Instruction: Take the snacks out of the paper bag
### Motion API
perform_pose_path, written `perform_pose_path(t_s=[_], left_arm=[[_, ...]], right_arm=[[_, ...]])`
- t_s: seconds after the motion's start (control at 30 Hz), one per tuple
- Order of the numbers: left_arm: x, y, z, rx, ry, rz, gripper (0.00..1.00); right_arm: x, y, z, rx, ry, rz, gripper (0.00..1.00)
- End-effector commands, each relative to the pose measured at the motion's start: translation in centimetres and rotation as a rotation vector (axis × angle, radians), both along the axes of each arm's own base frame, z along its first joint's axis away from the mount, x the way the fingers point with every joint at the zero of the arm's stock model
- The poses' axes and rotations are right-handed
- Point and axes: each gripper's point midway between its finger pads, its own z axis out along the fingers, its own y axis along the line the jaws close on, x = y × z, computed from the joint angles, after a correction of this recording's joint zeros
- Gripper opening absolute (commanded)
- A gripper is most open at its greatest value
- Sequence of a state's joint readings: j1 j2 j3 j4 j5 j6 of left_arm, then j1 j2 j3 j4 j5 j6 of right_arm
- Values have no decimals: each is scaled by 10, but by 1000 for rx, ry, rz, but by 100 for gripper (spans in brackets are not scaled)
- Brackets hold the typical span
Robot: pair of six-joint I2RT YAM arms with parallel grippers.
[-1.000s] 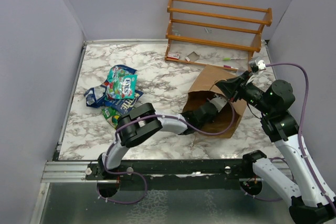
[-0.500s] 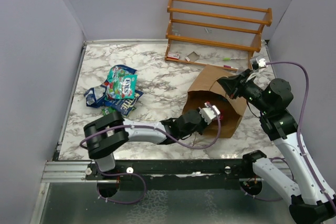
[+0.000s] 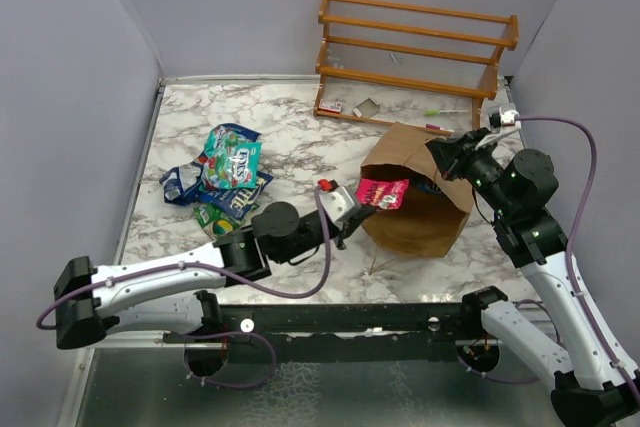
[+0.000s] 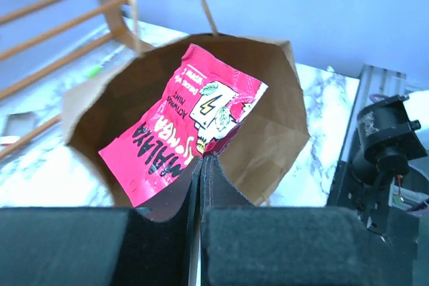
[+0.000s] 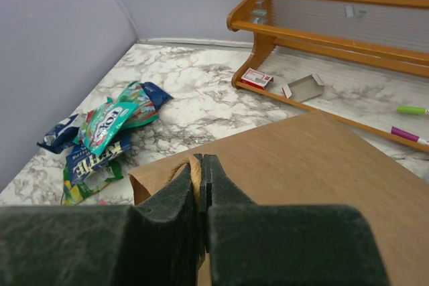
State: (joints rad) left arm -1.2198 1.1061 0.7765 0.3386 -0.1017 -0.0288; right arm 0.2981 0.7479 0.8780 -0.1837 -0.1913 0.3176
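Observation:
The brown paper bag lies on its side, mouth toward the left. My left gripper is shut on a red-white snack packet and holds it just outside the bag's mouth. In the left wrist view the packet hangs in front of the open bag, pinched at its lower edge by my gripper. My right gripper is shut on the bag's string handle at the top edge of the bag. Teal-red, dark blue and green-yellow packets lie piled at the left.
The orange wooden rack stands at the back right, also in the right wrist view. A tiny red-white scrap and a grey one lie at its base. Grey walls close in the marble table.
My left arm has drawn back out of the bag to the left, bringing the red-white packet out with it. The right gripper kept hold of the handle and stayed at about the same height.

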Motion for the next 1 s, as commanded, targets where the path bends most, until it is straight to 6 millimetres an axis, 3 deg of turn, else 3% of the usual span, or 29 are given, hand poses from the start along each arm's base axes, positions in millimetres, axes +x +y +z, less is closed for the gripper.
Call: perform_pose_path(t_s=[0.0, 0.17, 0.33, 0.53, 0.6, 0.67, 0.73, 0.77, 0.9, 0.97], left_arm=[[15, 46, 14, 50, -41, 167, 0], [55, 107, 38, 59, -92, 522, 0], [97, 179, 36, 136, -86, 920, 0], [151, 249, 0, 240, 75, 1156, 0], [165, 281, -9, 322, 83, 1287, 0], [183, 333, -25, 401, 105, 1482, 0], [192, 362, -44, 420, 150, 1591, 0], [195, 372, -54, 415, 165, 1648, 0], [208, 370, -110, 502, 239, 1681, 0], [213, 371, -124, 529, 304, 1703, 0]], right_arm=[[4, -7, 17, 18, -50, -46, 2], [4, -5, 13, 14, -43, -32, 2], [2, -4, 12, 11, -42, -27, 2], [4, -2, 13, 10, -41, -18, 2], [4, -1, 15, 9, -38, -13, 2], [8, 2, 16, 15, -40, -4, 2], [12, 4, 16, 17, -37, 2, 2], [14, 5, 14, 14, -27, 3, 2], [19, 7, 0, 20, 29, -2, 2], [16, 7, -4, 22, 27, 2, 2]])
